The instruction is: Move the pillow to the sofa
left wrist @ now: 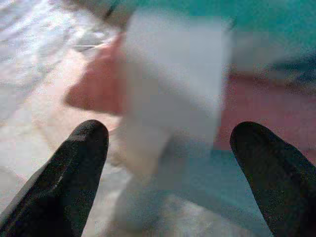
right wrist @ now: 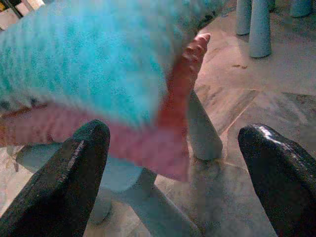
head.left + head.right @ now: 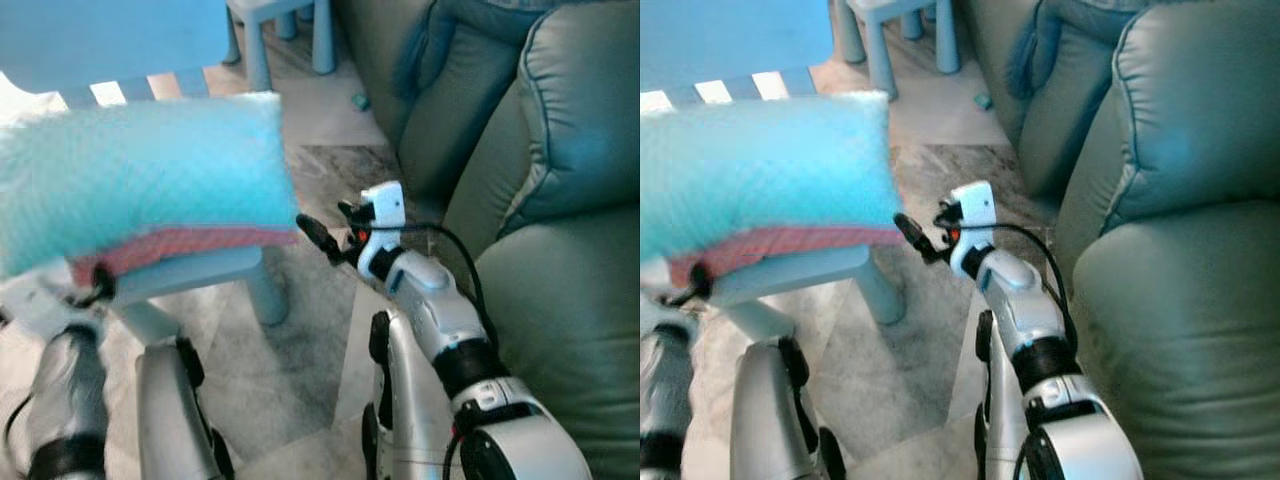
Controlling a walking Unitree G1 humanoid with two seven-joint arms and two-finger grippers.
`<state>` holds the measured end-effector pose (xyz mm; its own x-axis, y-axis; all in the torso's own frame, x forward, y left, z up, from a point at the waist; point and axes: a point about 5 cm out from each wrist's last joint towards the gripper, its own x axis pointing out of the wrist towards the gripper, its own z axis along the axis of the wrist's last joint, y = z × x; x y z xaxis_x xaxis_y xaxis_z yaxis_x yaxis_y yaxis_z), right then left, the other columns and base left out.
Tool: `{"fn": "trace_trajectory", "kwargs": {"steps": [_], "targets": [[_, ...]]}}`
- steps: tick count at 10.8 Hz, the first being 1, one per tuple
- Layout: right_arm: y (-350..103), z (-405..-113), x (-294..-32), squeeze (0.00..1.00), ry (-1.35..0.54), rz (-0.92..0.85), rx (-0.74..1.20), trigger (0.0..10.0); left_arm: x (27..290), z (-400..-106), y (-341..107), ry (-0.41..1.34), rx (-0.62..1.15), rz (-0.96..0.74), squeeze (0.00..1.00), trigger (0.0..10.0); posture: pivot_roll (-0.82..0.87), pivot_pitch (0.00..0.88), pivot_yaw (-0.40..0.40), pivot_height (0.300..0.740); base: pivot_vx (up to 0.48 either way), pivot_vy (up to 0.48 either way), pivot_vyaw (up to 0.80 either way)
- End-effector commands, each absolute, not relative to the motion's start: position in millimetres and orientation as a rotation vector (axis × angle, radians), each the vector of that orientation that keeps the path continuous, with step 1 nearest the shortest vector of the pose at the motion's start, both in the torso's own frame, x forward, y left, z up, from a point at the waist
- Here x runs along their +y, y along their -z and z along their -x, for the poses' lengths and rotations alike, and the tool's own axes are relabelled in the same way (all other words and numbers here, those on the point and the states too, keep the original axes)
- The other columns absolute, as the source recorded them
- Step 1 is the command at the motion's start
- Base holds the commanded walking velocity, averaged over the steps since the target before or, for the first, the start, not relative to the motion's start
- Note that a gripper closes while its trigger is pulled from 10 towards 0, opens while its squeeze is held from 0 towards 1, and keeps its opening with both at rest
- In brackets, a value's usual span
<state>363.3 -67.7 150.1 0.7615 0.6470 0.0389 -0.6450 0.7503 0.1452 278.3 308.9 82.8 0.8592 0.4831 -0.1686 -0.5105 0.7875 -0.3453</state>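
Observation:
The pillow (image 3: 140, 175), turquoise on top and pink-red underneath, lies on a small pale blue chair (image 3: 200, 272) to my front left. My right gripper (image 3: 312, 232) is open at the pillow's right corner, and the right wrist view has that pink corner (image 2: 173, 123) between and just beyond the spread fingers (image 2: 74, 173). Low at the pillow's left end, my left gripper (image 3: 98, 285) is also open. Its wrist view is blurred, with a white tag (image 1: 173, 84) and the pink underside (image 1: 276, 103) ahead of the parted fingers. The grey-green sofa (image 3: 560, 250) stands on my right.
The chair's blue backrest (image 3: 110, 35) and another blue chair's legs (image 3: 260, 45) stand behind the pillow. A small teal object (image 3: 359, 100) lies on the marble floor by the sofa's base. Open floor (image 3: 320, 330) runs between the chair and the sofa.

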Motion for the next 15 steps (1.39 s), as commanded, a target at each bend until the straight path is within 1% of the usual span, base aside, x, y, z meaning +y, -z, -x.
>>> {"fn": "trace_trajectory", "kwargs": {"steps": [1,3,4,6,8,11,12,13,15], "targets": [[-145,-362,-68,0.00,-0.705,-0.154,0.027,10.0,321,-268,-85,-0.590,0.070,0.347,0.00,10.0,-0.10,0.188,0.017,0.418,0.000,0.000,0.00],[-144,-362,-69,0.00,-0.694,-0.153,0.024,10.0,336,-260,-116,-0.641,-0.013,0.227,0.00,10.0,-0.09,0.174,0.021,0.418,0.000,0.000,0.00],[-144,-362,-68,0.00,-0.694,-0.154,0.016,10.0,333,-262,-128,-0.616,-0.032,0.195,0.00,10.0,-0.09,0.168,0.026,0.418,0.000,0.000,0.00],[-142,-360,-70,0.00,-0.689,-0.154,0.012,10.0,326,-264,-137,-0.589,-0.068,0.139,0.00,10.0,-0.10,0.158,0.028,0.418,0.000,0.000,0.00],[-140,-354,-79,0.00,-0.672,-0.136,0.010,10.0,310,-261,-137,-0.551,-0.069,0.151,0.00,10.0,-0.11,0.141,0.030,0.418,0.000,0.000,0.00],[-139,-343,-101,0.00,-0.533,-0.081,-0.007,10.0,266,-247,-116,-0.394,-0.015,0.166,0.00,10.0,-0.12,0.086,0.057,0.418,0.000,0.000,0.00],[-137,-339,-105,0.00,-0.474,-0.052,-0.015,10.0,249,-241,-105,-0.332,0.034,0.193,0.00,10.0,-0.13,0.062,0.072,0.418,0.000,0.000,0.00],[-131,-333,-113,0.00,-0.409,-0.029,-0.015,10.0,224,-233,-90,-0.248,0.095,0.196,0.00,10.0,-0.13,0.037,0.081,0.418,0.000,0.000,0.00],[-119,-325,-125,0.00,-0.292,0.025,-0.001,10.0,197,-223,-72,-0.083,0.194,0.174,0.00,10.0,-0.13,0.000,0.097,0.418,0.000,0.000,0.00]]}}
